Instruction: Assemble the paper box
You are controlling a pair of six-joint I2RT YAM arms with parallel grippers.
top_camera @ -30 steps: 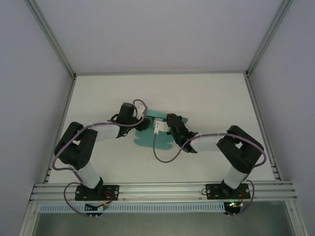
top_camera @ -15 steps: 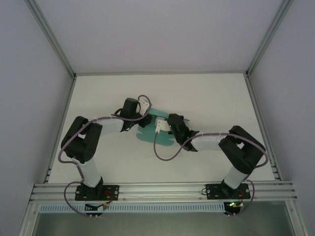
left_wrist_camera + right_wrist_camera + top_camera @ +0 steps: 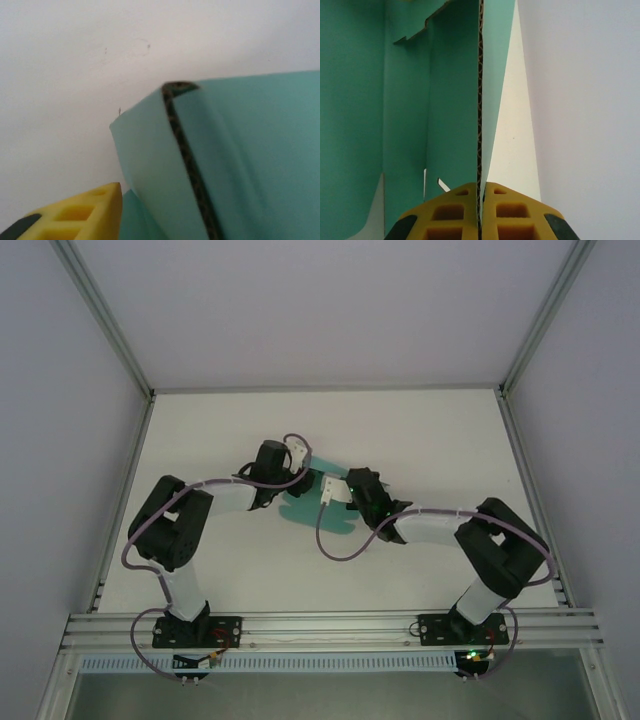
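Up close, the right pincer (image 3: 481, 192) clamps the paper box (image 3: 450, 100) by its upright corrugated edge. The left pincer (image 3: 282, 490) shows one honeycombed yellow finger (image 3: 75, 215) beside a folded teal flap; I cannot tell its spread. Overhead, the box lies mid-surface (image 3: 430, 440).

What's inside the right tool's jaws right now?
A thin wall of the paper box, edge-on, is clamped between the right tool's yellow fingers. How far the card runs down between them is covered by the fingers.
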